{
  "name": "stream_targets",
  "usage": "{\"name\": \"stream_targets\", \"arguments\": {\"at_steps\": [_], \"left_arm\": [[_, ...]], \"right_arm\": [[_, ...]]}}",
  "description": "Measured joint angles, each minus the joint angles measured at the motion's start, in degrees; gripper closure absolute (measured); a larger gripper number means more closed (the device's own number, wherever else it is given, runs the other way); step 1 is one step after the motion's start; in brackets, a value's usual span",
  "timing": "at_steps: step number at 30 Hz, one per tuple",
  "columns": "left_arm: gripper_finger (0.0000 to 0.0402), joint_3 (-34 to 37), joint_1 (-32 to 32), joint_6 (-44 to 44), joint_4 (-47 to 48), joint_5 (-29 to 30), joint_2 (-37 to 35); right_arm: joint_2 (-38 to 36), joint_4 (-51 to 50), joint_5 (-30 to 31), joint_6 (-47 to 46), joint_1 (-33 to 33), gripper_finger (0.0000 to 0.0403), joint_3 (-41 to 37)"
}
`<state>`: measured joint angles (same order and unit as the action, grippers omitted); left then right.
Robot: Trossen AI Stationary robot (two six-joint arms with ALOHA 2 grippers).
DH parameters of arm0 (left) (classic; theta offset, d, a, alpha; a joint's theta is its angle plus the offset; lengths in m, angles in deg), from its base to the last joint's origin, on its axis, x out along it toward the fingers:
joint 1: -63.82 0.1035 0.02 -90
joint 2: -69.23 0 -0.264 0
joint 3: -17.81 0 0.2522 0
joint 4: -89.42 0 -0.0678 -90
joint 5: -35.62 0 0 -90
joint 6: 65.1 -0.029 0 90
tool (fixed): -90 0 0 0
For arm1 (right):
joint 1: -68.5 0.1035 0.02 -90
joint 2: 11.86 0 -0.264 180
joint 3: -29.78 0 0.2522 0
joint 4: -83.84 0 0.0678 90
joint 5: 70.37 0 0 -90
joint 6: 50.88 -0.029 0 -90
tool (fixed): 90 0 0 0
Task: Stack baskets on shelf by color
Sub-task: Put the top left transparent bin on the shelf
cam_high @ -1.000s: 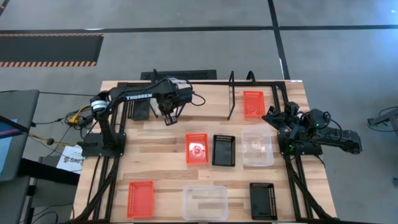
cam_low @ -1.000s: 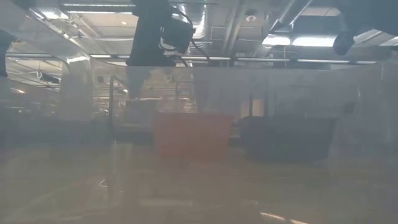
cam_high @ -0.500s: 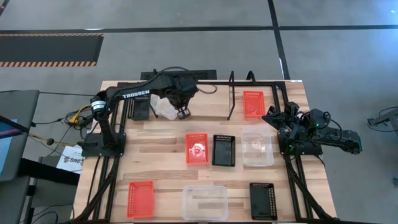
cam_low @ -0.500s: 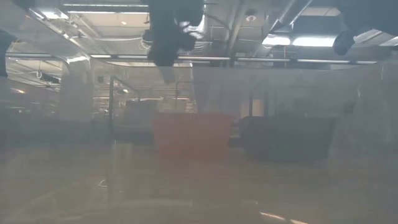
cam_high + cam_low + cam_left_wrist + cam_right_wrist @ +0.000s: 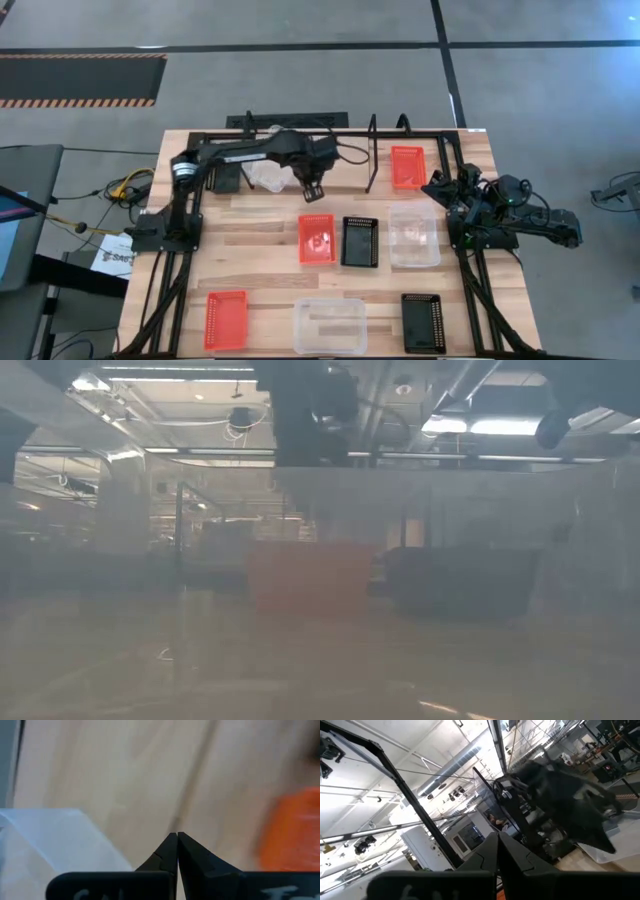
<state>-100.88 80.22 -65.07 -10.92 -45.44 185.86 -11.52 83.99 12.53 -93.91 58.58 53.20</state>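
The left tool (image 5: 313, 190), pinched shut and empty, hangs near the counter's far edge, with the orange basket (image 5: 317, 238) just nearside of it at mid-counter, long axis running far-to-near, nearer this arm

Low view is basically fog: only an orange-red basket (image 5: 310, 575) and a dark one (image 5: 460, 582) read as smears. Left wrist view is blurry too, with a clear basket (image 5: 55, 845) and an orange blob (image 5: 292, 832) both cut off at the edges. Can't tell what the dark mass (image 5: 565, 805) in the right wrist view is.
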Motion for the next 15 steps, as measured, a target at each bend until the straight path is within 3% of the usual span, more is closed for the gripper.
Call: {"name": "stream_targets", "arguments": {"at_steps": [7,15], "left_arm": [[0.0401,-8.9,1.0,-5.1,6.0,3.5,9.8],[0.0401,-19.0,2.2,-8.5,8.4,12.3,14.6]], "right_arm": [[0.0,-0.1,1.0,0.0,0.1,0.0370,0.0],[0.0,-0.2,1.1,0.0,0.1,0.0370,0.0]]}}
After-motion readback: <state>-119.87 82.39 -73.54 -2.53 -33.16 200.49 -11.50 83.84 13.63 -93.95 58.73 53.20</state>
